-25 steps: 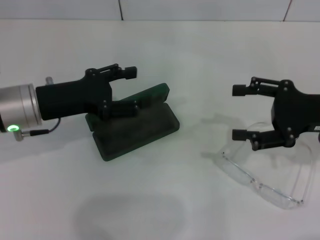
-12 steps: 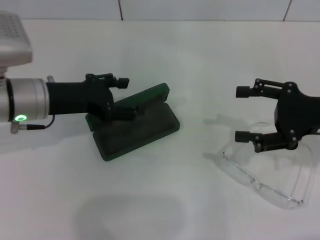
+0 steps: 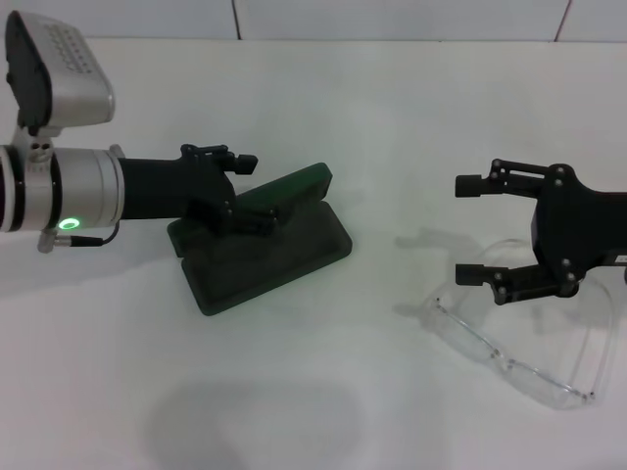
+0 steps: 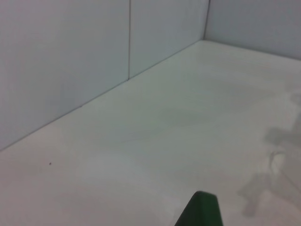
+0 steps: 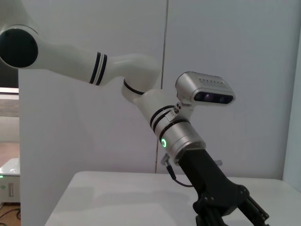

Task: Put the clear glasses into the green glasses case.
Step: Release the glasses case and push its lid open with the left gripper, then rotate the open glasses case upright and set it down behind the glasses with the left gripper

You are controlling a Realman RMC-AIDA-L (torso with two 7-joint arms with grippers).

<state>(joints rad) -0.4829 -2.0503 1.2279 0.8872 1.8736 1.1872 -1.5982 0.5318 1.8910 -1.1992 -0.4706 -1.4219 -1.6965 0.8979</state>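
A: The right end effector (image 3: 470,227) hovers wide open, holding nothing, high above the clear glasses (image 3: 519,354), which lie on the counter (image 3: 392,117) well right of the green glasses case (image 3: 265,240).

B: And the left end effector (image 3: 257,191)?

A: At the open case's lid; it looks open, gripping nothing. I'd lower the right squarely onto the frame's bridge, pinching gently.

Tabletop (image 3: 392,117): plain white surface, filling nearly the whole head view and meeting a white panelled wall along the top edge. Lying directly on it: green glasses case (image 3: 265,245), sitting open left of centre; clear glasses (image 3: 524,343), resting at lower right, well apart from the case.
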